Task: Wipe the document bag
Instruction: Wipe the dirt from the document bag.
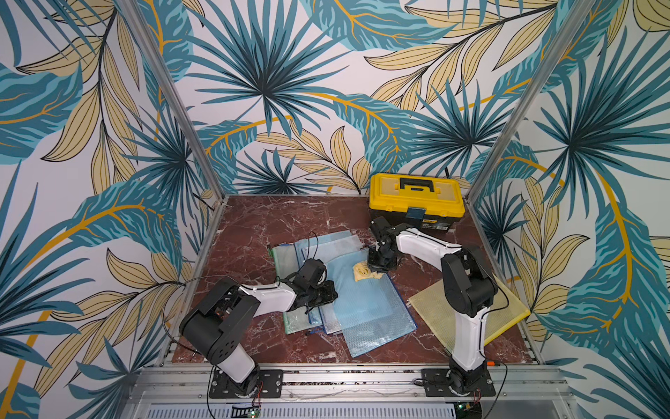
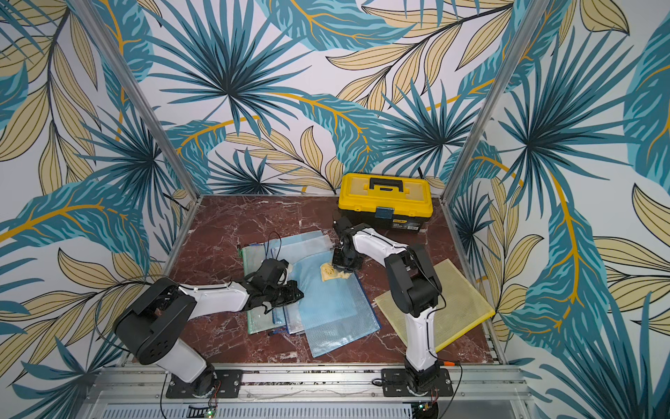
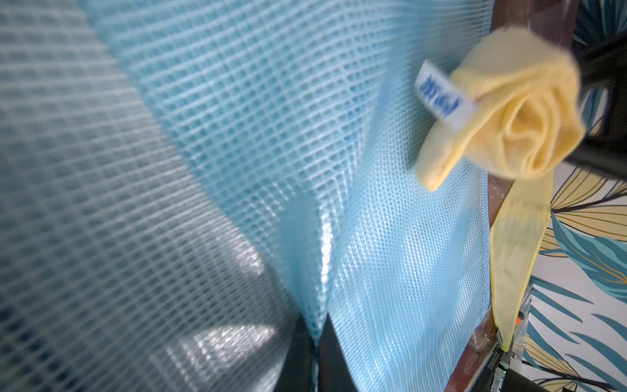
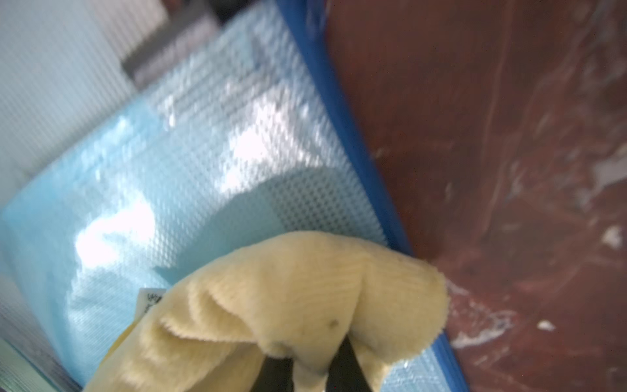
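Observation:
A blue mesh document bag (image 1: pixel 366 308) (image 2: pixel 333 301) lies on top of a stack of bags mid-table. My left gripper (image 1: pixel 328 292) (image 2: pixel 295 292) is at its left edge. In the left wrist view the gripper (image 3: pixel 317 356) is shut on a raised fold of the bag's mesh (image 3: pixel 271 135). My right gripper (image 1: pixel 375 270) (image 2: pixel 342 268) is at the bag's far right corner, shut on a bunched yellow cloth (image 1: pixel 364 272) (image 2: pixel 330 272) (image 3: pixel 509 118). In the right wrist view the cloth (image 4: pixel 288 288) rests on the bag (image 4: pixel 169 169) beside its dark blue border and hides most of the gripper (image 4: pixel 310 373).
A green mesh bag (image 1: pixel 286 257) and pale blue bags (image 1: pixel 326 243) lie under the top one. A yellow mesh bag (image 1: pixel 431 308) lies at the right, under the right arm. A yellow toolbox (image 1: pixel 417 197) stands at the back right on the red marble table (image 1: pixel 253 225).

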`<state>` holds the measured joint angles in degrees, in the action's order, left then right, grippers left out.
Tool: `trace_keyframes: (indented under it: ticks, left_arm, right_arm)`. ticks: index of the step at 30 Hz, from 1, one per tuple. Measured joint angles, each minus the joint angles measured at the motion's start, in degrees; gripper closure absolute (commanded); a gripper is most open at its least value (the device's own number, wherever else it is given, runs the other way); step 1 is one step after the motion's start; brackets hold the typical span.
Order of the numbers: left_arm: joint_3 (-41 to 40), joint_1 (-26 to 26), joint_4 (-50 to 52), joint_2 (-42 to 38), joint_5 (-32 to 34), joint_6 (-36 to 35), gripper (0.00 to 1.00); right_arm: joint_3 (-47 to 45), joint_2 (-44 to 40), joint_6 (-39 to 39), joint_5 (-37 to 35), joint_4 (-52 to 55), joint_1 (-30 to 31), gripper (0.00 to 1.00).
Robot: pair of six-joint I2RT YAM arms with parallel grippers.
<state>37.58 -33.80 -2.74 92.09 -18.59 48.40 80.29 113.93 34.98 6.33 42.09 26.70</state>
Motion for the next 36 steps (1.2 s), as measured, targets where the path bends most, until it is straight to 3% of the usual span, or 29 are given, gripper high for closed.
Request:
trace_keyframes:
  ticks: [2,8,15,25,36]
  left_arm:
    - [0.2,0.7,0.0,-0.3,-0.4,-0.1,0.67]
    - [0.5,1.3,0.3,-0.4,-0.5,-0.4,0.68]
    - [-1.6,1.8,1.2,-3.0,1.1,1.2,0.71]
    - [-5.5,1.9,0.7,-6.6,-0.7,5.2,0.64]
    - [-5.8,-0.7,-0.2,-5.7,-1.1,7.8,0.8]
  right_arm:
    - [-3.5,-2.2,1.0,0.5,-1.6,0.3,1.0]
    - [-9.9,-6.1,4.4,1.9,-8.0,0.0,1.0]
    - [-10.2,-7.5,6.5,0.7,-6.3,3.1,1.0]
    - [-10.2,-7.6,8.1,1.0,-5.6,5.9,1.0]
    - [-10.2,-7.4,8.1,1.0,-5.4,5.9,1.0]
